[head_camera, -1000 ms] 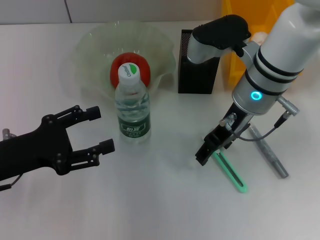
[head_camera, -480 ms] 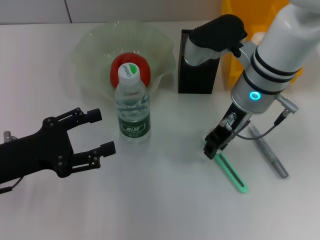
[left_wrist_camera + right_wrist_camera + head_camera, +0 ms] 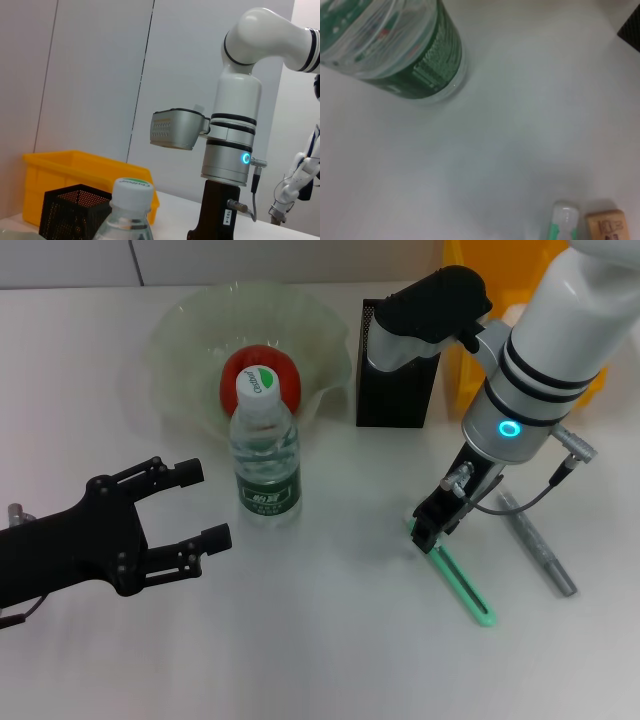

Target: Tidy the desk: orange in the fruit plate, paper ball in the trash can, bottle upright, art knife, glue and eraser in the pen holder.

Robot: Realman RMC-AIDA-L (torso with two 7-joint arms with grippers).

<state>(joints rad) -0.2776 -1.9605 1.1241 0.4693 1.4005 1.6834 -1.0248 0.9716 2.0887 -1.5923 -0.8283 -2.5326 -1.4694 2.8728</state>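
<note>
The bottle (image 3: 268,448) stands upright in front of the fruit plate (image 3: 180,330), which holds the reddish orange (image 3: 262,373). My right gripper (image 3: 432,526) hangs low over the upper end of the green art knife (image 3: 462,582), which lies flat on the table. In the right wrist view the art knife's tip (image 3: 563,223) lies next to a small tan printed block (image 3: 606,227), with the bottle's base (image 3: 415,55) farther off. A grey stick (image 3: 538,543) lies to the right of the knife. My left gripper (image 3: 196,503) is open, left of the bottle and apart from it.
The black mesh pen holder (image 3: 395,385) stands behind the right gripper, with a yellow bin (image 3: 470,300) beyond it. In the left wrist view the bottle cap (image 3: 131,193), the pen holder (image 3: 75,212) and the yellow bin (image 3: 75,172) show to the left of the right arm.
My right gripper has shifted slightly right and back, from beside the knife's upper end to over it. The left arm has hardly moved.
</note>
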